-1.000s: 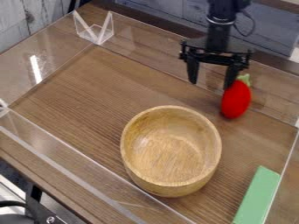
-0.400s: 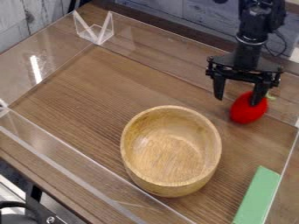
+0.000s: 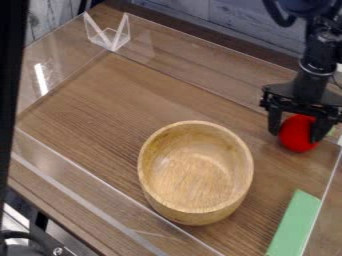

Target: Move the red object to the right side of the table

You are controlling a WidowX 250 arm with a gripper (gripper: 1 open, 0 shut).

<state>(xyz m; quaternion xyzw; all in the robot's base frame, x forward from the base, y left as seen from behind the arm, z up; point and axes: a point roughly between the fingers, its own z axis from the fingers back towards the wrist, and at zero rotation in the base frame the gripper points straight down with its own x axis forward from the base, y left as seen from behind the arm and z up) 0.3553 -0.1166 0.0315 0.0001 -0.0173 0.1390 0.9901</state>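
The red strawberry toy (image 3: 299, 134) sits at the far right of the table (image 3: 107, 110), close to the clear wall on that side and well apart from the wooden bowl (image 3: 197, 171) in the near middle. The gripper (image 3: 302, 124) hangs straight down over it with its black fingers (image 3: 271, 118) spread wide, one on each side of the toy; the jaws look as open as they go, so it is not squeezing the toy. Whether the fingertips touch the toy's sides or stand just clear of it cannot be told from this view, since the toy is partly hidden behind them. A flat green block (image 3: 297, 226) lies at the near right corner, away from both the toy and the bowl, and a small clear stand (image 3: 107, 32) sits at the far left. Judged from how things lie, the main part of the job looks done: the toy is already on the right side of the table and appears to rest on the wood rather than hang in a grip. What seems left is for the arm to lift away without knocking the toy, which could roll or tip if a finger brushes it on the way up.
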